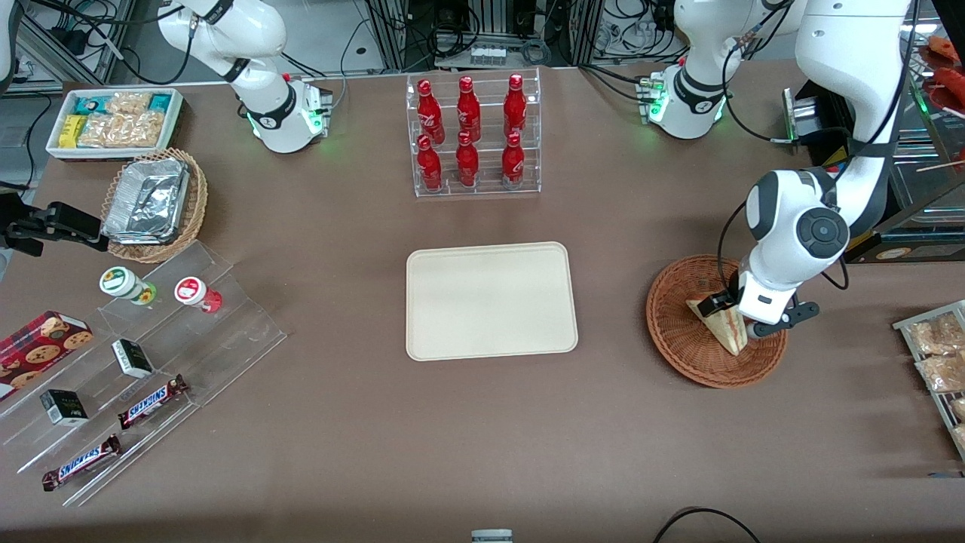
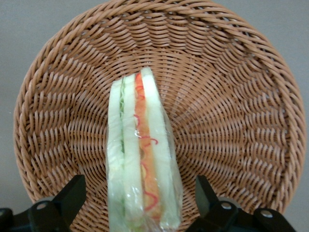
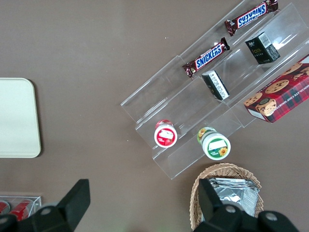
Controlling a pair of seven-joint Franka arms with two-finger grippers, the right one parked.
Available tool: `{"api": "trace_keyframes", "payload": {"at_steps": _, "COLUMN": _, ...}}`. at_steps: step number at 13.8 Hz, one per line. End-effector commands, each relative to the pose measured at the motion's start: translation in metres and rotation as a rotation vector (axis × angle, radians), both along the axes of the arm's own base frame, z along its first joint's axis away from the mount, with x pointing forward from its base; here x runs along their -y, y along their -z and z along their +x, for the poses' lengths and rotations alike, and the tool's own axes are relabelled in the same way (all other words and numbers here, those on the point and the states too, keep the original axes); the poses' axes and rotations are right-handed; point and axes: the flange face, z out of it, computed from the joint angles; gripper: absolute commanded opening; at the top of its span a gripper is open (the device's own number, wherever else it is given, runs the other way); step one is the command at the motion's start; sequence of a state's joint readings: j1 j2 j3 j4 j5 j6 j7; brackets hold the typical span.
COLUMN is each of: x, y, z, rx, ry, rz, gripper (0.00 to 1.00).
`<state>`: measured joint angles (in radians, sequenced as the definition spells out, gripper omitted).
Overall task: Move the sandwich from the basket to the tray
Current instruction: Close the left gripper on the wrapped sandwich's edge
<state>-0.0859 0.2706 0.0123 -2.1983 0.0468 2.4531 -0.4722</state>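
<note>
Sandwich (image 2: 142, 159) wrapped, red-green filling, between gripper (image 2: 140, 203) jaws

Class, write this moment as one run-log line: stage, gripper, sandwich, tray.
stage: pre-grasp | gripper: open, astride sandwich | sandwich: in basket | tray: holds nothing

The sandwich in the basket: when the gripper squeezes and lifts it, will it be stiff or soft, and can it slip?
The sandwich looks soft: pale bread layers would probably squash under a firm squeeze. Its clear, shiny wrap may be slippery against the fingers. Standing on edge in the basket, it could tip if nudged. The gripper straddles it, open.
</note>
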Motion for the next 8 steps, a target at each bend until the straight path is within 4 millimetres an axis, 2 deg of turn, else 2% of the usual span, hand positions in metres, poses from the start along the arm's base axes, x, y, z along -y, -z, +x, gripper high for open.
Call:
{"api": "trace_keyframes", "payload": {"at_steps": 1, "x": -0.0005, "y": 0.0092, "z": -0.0009, "rx": 0.022, "ry": -0.005, "rz": 0.009, "gripper": 1.00}}
{"api": "trace_keyframes", "payload": {"at_steps": 3, "x": 0.0012, "y": 0.0133, "z": -0.0015, "rx": 0.016, "ry": -0.009, "rz": 0.009, "gripper": 1.00}}
{"api": "trace_keyframes", "payload": {"at_steps": 4, "x": 0.0020, "y": 0.0133, "z": -0.0015, "rx": 0.016, "ry": -0.012, "rz": 0.009, "gripper": 0.86}}
{"api": "trace_keyframes", "payload": {"at_steps": 6, "x": 0.0011, "y": 0.0120, "z": -0.0017, "rx": 0.015, "ry": -0.026, "rz": 0.010, "gripper": 0.35}}
{"api": "trace_keyframes", "payload": {"at_steps": 7, "x": 0.0020, "y": 0.0094, "z": -0.0015, "rx": 0.015, "ry": -0.027, "rz": 0.009, "gripper": 0.14}}
{"api": "trace_keyframes", "payload": {"at_steps": 8, "x": 0.0011, "y": 0.0038, "z": -0.0005, "rx": 0.015, "ry": -0.029, "rz": 0.010, "gripper": 0.01}}
